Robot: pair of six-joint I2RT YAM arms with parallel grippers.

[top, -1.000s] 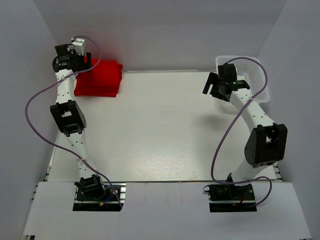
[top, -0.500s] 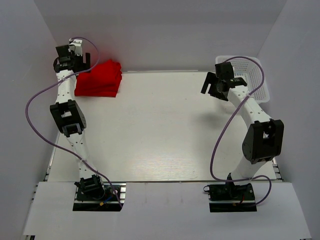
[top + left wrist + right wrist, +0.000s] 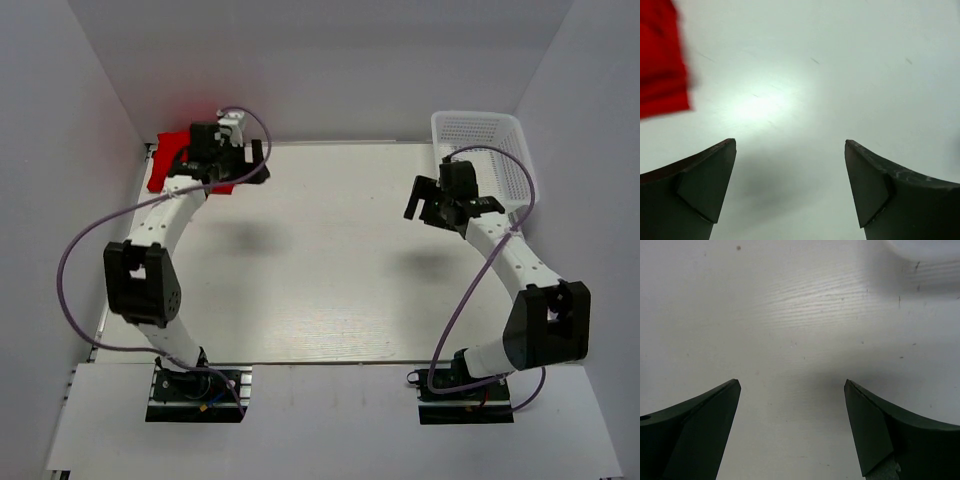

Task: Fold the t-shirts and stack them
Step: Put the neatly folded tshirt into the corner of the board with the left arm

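Note:
The red t-shirts (image 3: 163, 168) lie in a folded pile at the table's far left corner, partly hidden by my left arm. In the left wrist view only the pile's edge (image 3: 660, 60) shows, at the upper left. My left gripper (image 3: 250, 165) hovers just right of the pile, open, with bare table between its fingers (image 3: 705, 185). My right gripper (image 3: 425, 200) hangs over the table's right side, left of the basket, open and holding nothing; in its wrist view the fingers (image 3: 885, 430) frame only white table.
A white mesh basket (image 3: 505, 135) stands at the far right corner; its blurred rim (image 3: 925, 250) edges the right wrist view. White walls enclose the table on the left, back and right. Purple cables loop beside both arms.
My left arm has swung right, from the pile's far left side to its right edge, and its jaws have opened wider. The right gripper has shifted slightly nearer.

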